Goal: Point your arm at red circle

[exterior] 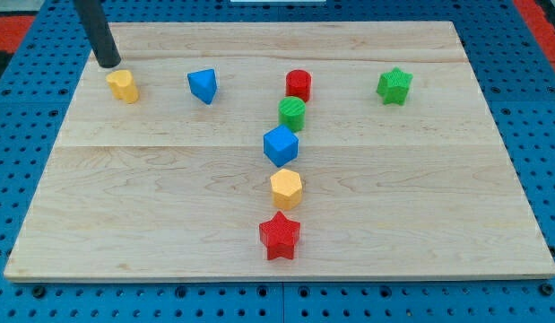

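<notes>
Where the pale wooden board (420,224) lies on blue pegboard (546,144), stock runs near to far: red star (280,236), yellow hexagon (286,188), blue cube (281,145), green cylinder (292,113), red circle (299,84) far centre. Far left, my tip (108,65) holds nothing, just beside the yellow block (123,86), well apart from the red circle.

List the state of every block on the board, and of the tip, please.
my tip: just above-left of yellow block, apparently apart
yellow block: upright, alone
blue triangle: alone
red circle: upright, touching or nearly touching green circle
green circle: close above blue cube
blue cube: upright
yellow hexagon: upright
red star: flat
green star: alone
</notes>
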